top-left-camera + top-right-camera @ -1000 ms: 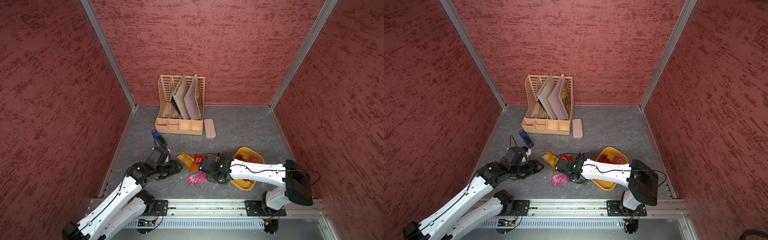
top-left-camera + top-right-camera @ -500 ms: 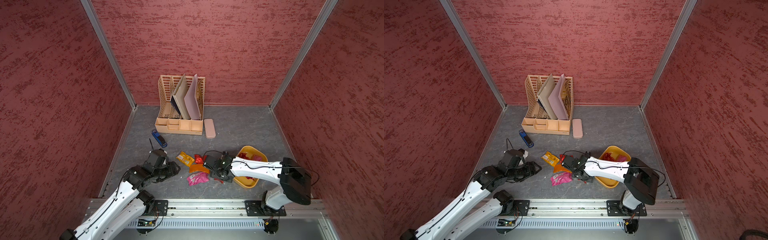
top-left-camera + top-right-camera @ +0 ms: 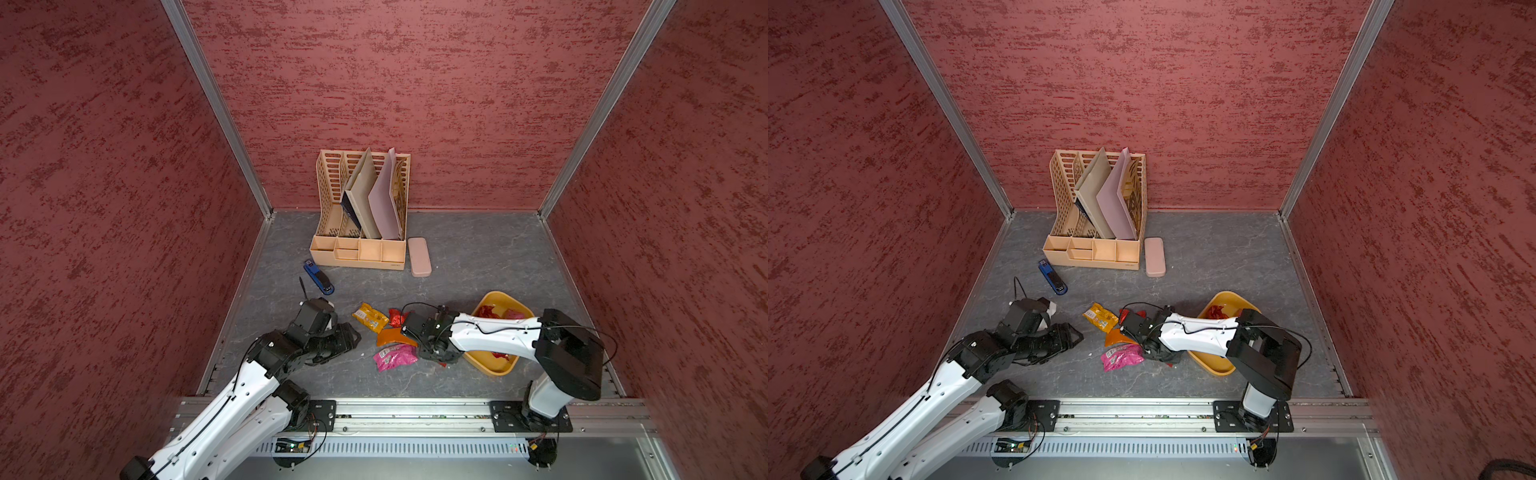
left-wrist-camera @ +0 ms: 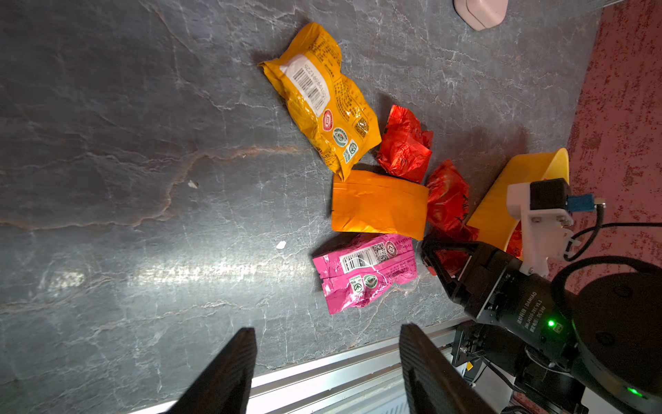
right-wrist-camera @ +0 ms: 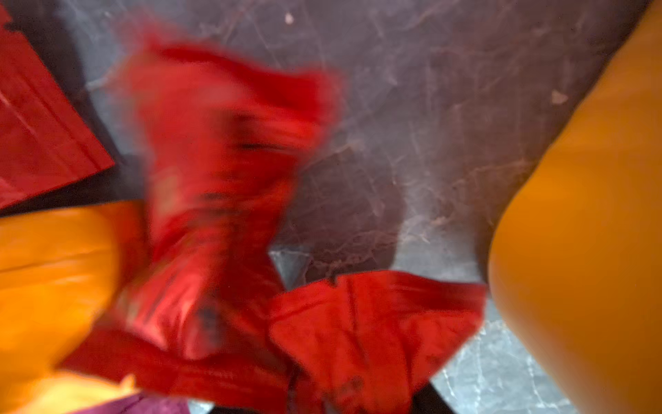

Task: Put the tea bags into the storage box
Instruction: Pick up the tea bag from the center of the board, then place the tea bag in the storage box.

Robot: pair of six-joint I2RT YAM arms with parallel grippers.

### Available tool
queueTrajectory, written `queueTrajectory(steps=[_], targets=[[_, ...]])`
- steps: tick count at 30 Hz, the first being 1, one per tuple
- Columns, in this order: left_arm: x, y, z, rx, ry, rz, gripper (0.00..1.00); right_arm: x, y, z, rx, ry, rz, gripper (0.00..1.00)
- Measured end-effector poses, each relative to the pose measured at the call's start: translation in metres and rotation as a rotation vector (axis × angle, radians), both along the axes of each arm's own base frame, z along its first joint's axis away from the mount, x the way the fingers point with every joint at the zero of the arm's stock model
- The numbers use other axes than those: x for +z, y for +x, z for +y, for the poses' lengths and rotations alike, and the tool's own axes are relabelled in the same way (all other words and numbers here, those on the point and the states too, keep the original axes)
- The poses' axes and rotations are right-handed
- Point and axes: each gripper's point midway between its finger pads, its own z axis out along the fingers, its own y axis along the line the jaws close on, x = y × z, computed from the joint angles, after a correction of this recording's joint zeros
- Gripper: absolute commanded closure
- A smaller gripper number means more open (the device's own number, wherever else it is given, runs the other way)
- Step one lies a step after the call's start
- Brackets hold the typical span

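Two spread jaws of the left gripper (image 4: 326, 335) hold nothing; beyond lie one pink bag (image 4: 365, 274), one orange bag (image 4: 379, 204), one yellow bag (image 4: 322, 96) and three red bags (image 4: 404, 143), one at the right gripper (image 4: 435, 254), its grip unreadable through blur; farther, the box (image 3: 492, 368), contents half hidden by the right arm (image 3: 490, 336).

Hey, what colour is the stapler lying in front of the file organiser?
The stapler is blue, best seen in a top view.

"DAMIAO" on the right arm's black motor (image 4: 519, 301)
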Motion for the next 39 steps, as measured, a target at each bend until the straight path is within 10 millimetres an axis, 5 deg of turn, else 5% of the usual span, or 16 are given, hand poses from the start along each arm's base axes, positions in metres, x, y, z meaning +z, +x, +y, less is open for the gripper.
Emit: queueTrajectory(steps=[7, 14, 21, 26, 32, 39], targets=[[0.000, 0.000, 0.000, -0.001, -0.003, 0.001, 0.33, 0.019, -0.008, 0.005, 0.060, 0.032, 0.001, 0.66], [-0.002, 0.001, -0.008, -0.024, -0.018, 0.021, 0.33, 0.058, -0.022, 0.025, 0.123, 0.132, -0.022, 0.67], [-0.007, 0.006, -0.017, -0.059, -0.019, 0.049, 0.33, 0.122, -0.019, 0.000, 0.073, 0.248, -0.123, 0.67], [-0.004, 0.012, -0.021, -0.055, -0.032, 0.033, 0.33, 0.149, 0.008, -0.045, -0.060, 0.300, -0.204, 0.67], [-0.003, 0.018, -0.020, -0.036, -0.024, 0.028, 0.33, 0.133, 0.027, -0.099, -0.194, 0.280, -0.210, 0.67], [-0.005, 0.023, -0.021, -0.012, -0.017, 0.036, 0.33, 0.089, 0.049, -0.113, -0.261, 0.264, -0.091, 0.69]])
